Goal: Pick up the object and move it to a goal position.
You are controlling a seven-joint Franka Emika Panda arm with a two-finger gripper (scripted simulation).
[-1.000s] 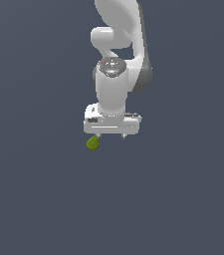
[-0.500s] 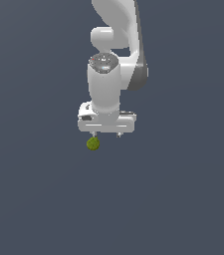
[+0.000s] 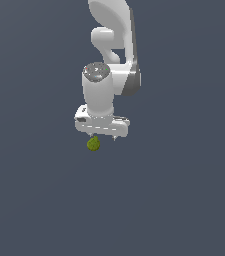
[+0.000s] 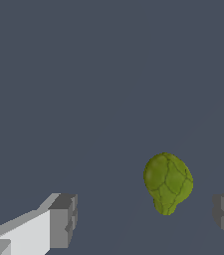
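Observation:
The object [image 3: 93,144] is a small olive-green bumpy lump lying on the grey floor. In the exterior view it sits just below the white hand, toward its left end. My gripper [image 3: 103,137] hangs over it, open and empty. In the wrist view the object [image 4: 167,182] lies between the two grey fingertips [image 4: 62,220], closer to the far one at the frame's edge. My gripper [image 4: 144,219] is not touching it. The jaws stand wide apart.
The white arm [image 3: 111,55] rises behind the hand. The grey floor [image 3: 184,200] is plain, and no other objects or goal marker show.
The hand has shifted to the exterior view's left and come slightly lower toward the object. The object has not moved. The jaws stay open.

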